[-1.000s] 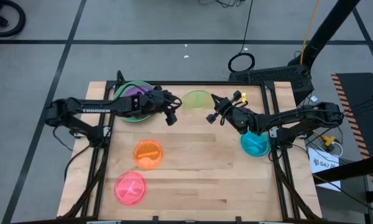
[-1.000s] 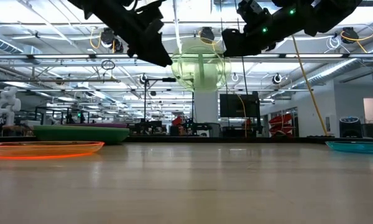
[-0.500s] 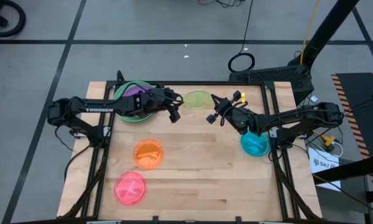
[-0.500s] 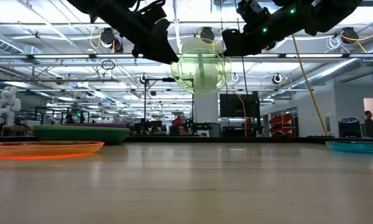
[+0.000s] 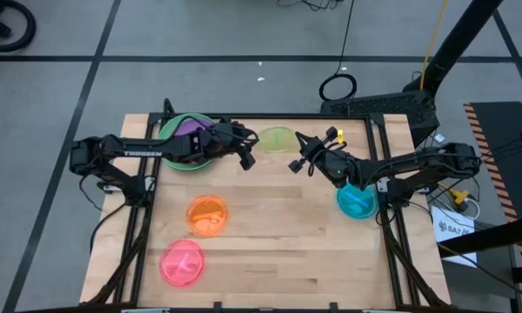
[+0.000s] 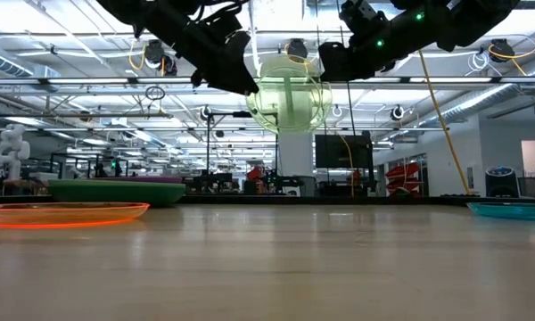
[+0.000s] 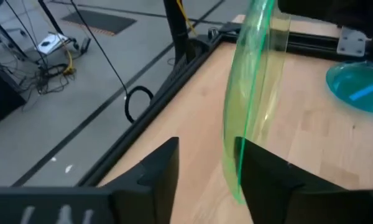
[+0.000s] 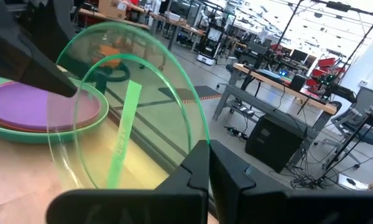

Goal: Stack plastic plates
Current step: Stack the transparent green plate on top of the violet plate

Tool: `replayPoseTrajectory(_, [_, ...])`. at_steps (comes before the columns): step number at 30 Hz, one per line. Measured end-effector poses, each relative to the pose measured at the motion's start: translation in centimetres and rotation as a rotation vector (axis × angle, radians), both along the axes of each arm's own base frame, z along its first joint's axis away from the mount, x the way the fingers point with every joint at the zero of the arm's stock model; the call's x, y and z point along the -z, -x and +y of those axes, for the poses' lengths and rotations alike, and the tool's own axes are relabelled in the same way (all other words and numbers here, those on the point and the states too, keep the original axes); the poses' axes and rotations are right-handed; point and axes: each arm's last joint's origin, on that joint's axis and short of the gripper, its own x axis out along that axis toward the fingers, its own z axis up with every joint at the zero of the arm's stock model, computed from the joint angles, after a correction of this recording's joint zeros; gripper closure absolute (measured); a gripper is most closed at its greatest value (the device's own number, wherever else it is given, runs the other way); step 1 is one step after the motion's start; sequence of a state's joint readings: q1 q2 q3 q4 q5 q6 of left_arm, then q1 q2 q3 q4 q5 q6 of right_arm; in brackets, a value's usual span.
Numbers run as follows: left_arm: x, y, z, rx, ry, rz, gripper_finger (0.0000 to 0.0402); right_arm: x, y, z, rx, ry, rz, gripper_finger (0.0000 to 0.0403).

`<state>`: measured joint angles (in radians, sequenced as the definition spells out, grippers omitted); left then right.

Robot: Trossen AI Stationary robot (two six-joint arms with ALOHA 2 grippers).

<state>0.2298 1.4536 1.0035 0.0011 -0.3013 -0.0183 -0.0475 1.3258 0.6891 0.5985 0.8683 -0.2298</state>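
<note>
**Q:** Where is the lime plate [image 6: 290,94], and what holds it?

**A:** It hangs on edge above the bench [image 5: 270,243], between the two arms. The right pincer [image 8: 206,163] is clamped on its rim. The left pincer [image 7: 205,163] straddles the opposite rim with its fingers [image 7: 270,180] on either side; whether they press the rim, I cannot tell.

**Q:** Why hold it upright?

**A:** Judged as a handover: an upright plate offers a free edge to the second pincer.

**Q:** Where does it go?

**A:** Probably onto the stack [image 5: 188,132] at the far left corner, purple on top, beside the left arm.

**Q:** What remains?

**A:** The orange plate [image 5: 207,214], pink plate [image 5: 182,262] and teal plate [image 5: 358,201] lie singly on the bench.
</note>
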Motion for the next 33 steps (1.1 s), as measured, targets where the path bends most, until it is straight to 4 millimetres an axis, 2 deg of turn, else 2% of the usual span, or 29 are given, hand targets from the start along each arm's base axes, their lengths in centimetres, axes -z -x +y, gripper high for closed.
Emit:
replayPoseTrajectory(5, [0.09, -0.01, 0.00, -0.005, 0.010, 0.001, 0.0299, 0.01, 0.00, -0.01, 0.001, -0.004, -0.005, 0.0403])
replayPoseTrajectory(10, [0.10, -0.01, 0.00, -0.010, 0.020, -0.005, 0.0320, 0.00, 0.00, -0.01, 0.000, -0.005, -0.006, 0.0403])
replayPoseTrajectory(26, [0.10, -0.03, -0.09, -0.047, 0.093, -0.051, 0.0326, 0.01, -0.01, -0.01, -0.005, -0.006, -0.006, 0.0370])
replayPoseTrajectory(33, [0.37, 0.05, -0.23, 0.001, 0.093, -0.007, 0.0326, 0.68, 0.16, -0.18, 0.006, -0.021, 0.062, 0.0396])
